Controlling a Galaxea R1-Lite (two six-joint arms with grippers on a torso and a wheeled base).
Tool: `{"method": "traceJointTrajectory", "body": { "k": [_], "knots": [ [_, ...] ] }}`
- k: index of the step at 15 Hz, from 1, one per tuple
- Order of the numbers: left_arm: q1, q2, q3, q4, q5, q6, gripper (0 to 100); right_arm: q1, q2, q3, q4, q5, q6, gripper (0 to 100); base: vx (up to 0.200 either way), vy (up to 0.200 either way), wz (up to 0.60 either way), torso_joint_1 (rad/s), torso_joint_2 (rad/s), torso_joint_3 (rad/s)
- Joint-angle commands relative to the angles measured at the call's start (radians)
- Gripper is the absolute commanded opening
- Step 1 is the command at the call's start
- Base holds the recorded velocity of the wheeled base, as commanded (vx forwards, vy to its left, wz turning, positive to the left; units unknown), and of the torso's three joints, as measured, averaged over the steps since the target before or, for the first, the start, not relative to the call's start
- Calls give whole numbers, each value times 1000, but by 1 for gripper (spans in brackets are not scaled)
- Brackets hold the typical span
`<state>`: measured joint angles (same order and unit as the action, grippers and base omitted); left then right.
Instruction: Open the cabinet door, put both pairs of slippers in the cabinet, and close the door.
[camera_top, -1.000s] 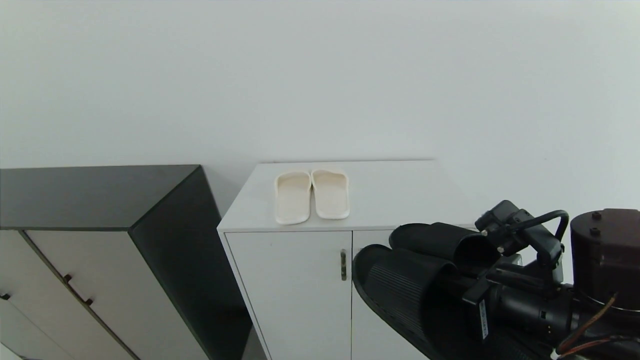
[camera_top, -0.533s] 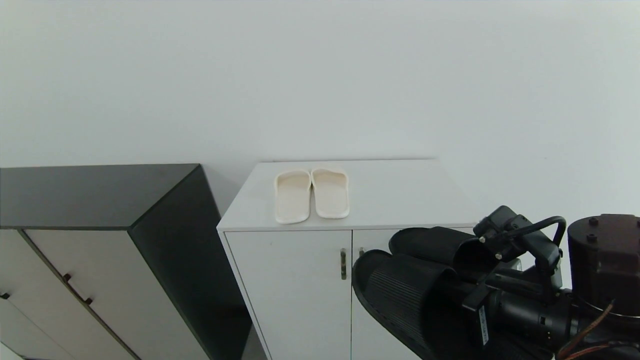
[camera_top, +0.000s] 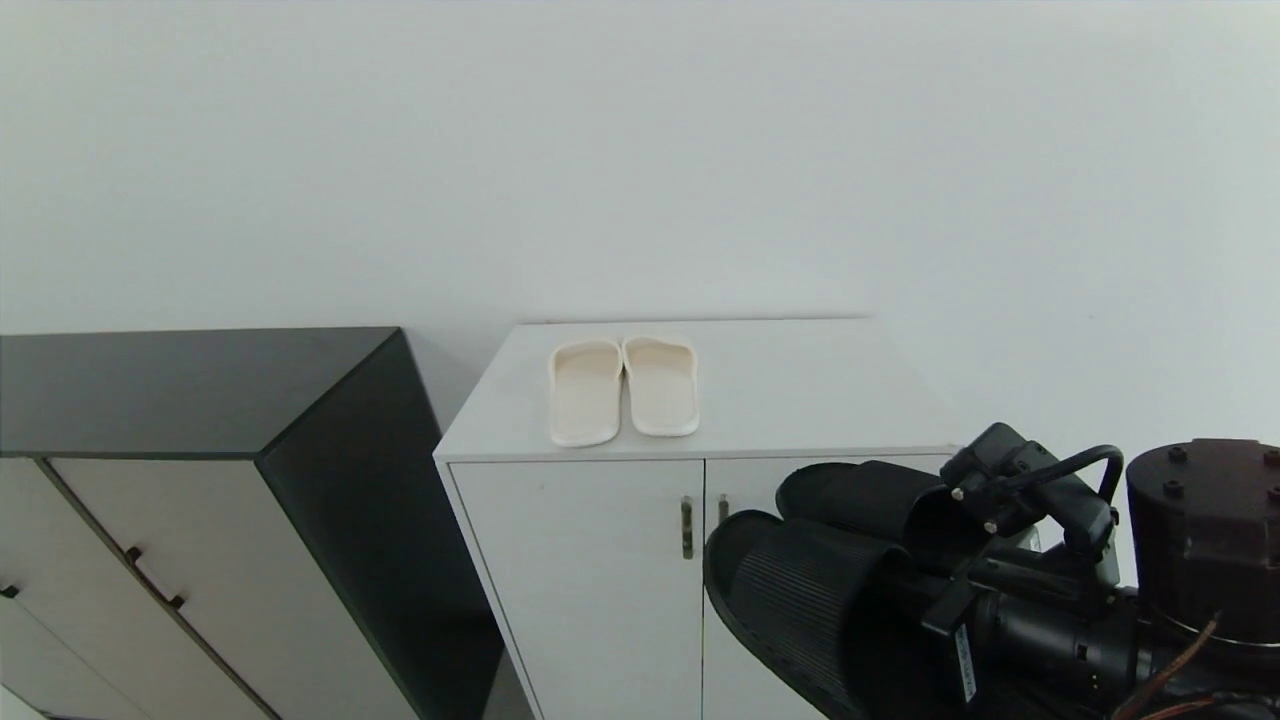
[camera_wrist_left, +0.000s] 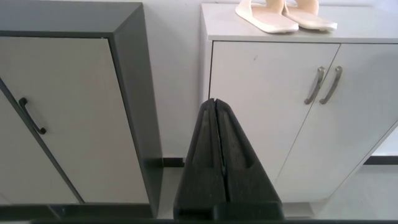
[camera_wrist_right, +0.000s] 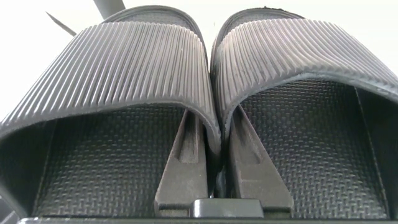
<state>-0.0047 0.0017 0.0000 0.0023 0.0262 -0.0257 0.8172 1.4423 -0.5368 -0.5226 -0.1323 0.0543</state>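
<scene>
Plain white wall (camera_top: 640, 150), black-topped sideboard (camera_top: 200, 390) left.

Cream slippers (camera_top: 660, 388) on the white cabinet (camera_top: 800, 400), black slippers (camera_top: 800, 590) held before it.
The cream pair lies side by side, soles down, near the top's left front edge; both doors (camera_top: 590, 590) are shut. The ribbed black pair sits side by side before the right one, the jaws of the right gripper (camera_wrist_right: 214, 165) pinching their adjoining inner walls.

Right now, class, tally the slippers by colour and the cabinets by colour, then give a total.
cream slippers: 2
black slippers: 2
white cabinet: 1
black-topped cabinet: 1
Total: 6
</scene>
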Motion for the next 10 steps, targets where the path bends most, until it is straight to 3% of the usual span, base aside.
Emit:
{"method": "traceJointTrajectory", "body": {
  "k": [1, 10],
  "knots": [
    [0, 0, 0, 1, 0, 0, 0, 0, 12, 3, 1, 0, -1, 0, 0, 0, 0, -129, 325, 178],
    [0, 0, 0, -1, 26, 7, 0, 0, 12, 17, -2, 50, 3, 0, 0, 0, 0, -213, 518, 296]
  ]
}}
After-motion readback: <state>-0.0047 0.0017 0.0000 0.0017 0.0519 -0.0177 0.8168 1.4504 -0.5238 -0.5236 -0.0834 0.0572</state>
